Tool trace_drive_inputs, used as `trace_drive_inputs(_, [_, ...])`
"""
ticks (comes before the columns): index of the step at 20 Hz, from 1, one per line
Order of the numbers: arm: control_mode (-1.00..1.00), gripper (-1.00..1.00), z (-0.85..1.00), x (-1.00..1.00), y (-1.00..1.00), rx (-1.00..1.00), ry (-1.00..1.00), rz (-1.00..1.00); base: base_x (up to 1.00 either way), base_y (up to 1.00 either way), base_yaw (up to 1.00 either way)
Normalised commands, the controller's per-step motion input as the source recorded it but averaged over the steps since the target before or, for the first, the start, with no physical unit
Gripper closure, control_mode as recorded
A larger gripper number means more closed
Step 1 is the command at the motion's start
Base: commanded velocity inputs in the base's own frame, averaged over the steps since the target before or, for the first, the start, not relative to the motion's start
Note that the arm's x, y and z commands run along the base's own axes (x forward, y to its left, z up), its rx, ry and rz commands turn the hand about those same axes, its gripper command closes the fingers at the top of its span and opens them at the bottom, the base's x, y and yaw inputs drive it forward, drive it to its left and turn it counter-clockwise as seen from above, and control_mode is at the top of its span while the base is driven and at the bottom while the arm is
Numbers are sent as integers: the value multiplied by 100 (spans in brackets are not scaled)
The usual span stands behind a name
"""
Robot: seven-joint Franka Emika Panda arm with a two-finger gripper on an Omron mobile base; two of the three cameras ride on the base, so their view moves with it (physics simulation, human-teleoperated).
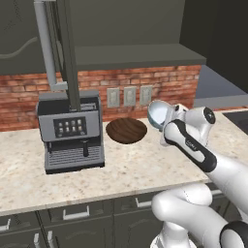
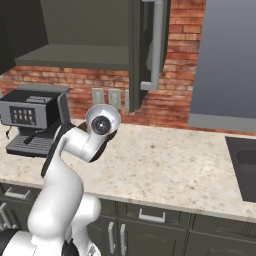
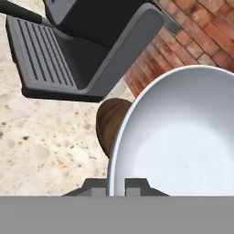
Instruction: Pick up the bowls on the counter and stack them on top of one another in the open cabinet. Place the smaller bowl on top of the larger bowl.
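left base view — hand (image 1: 163, 121): clamped on the rim of the smaller bowl (image 1: 157, 115), which it carries tipped on edge, well clear of the bench (image 1: 126, 169).
left base view — larger bowl (image 1: 126, 130): sits flat on the bench beside the coffee machine (image 1: 71, 131), just to the picture-left of the hand and lower than it.
left base view — open cabinet (image 1: 138, 55): its grey shelf lies above both bowls and bears nothing that can be seen; the brick wall (image 1: 169, 87) and the wall sockets (image 1: 129, 96) sit below it.
left base view — key relation: the pale bowl is in the hand while the brown one, which must go underneath, is not yet on the shelf; the shelf is up and away from the hand, the brown bowl down and to picture-left.

right base view — arm (image 2: 75, 165): the wrist hides the hand but not the pale bowl from this side.
right base view — open cabinet (image 2: 80, 56): shelf above and behind the wrist, with its open door edge-on at picture-right.

hand view — smaller bowl (image 3: 183, 137): pale glossy hollow faces the camera, its rim pinched between the narrow fingertips (image 3: 137, 185).
hand view — larger bowl (image 3: 109, 123): brown edge peeks from behind the pale rim, with the coffee machine (image 3: 82, 50) beyond.
hand view — judgement: the order looks fine, since the smaller bowl must end on top.
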Motion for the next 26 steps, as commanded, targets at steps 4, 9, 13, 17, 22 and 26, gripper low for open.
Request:
trace_drive_inputs(4, [-100,100,12,10,53,-20,0,15,0,0,0])
trace_drive_inputs(9, [-100,100,0,1,7,-5,0,4,0,0,0])
trace_drive_inputs(13, [-100,100,-13,10,8,-4,2,0,0,0,0])
trace_drive_inputs(17, [-100,100,-23,39,16,-5,5,0,0,0,0])
trace_drive_inputs(22, [-100,100,-23,57,18,-4,5,0,0,0,0])
trace_drive_inputs(26, [-100,100,-22,64,5,-2,5,2,0,0,0])
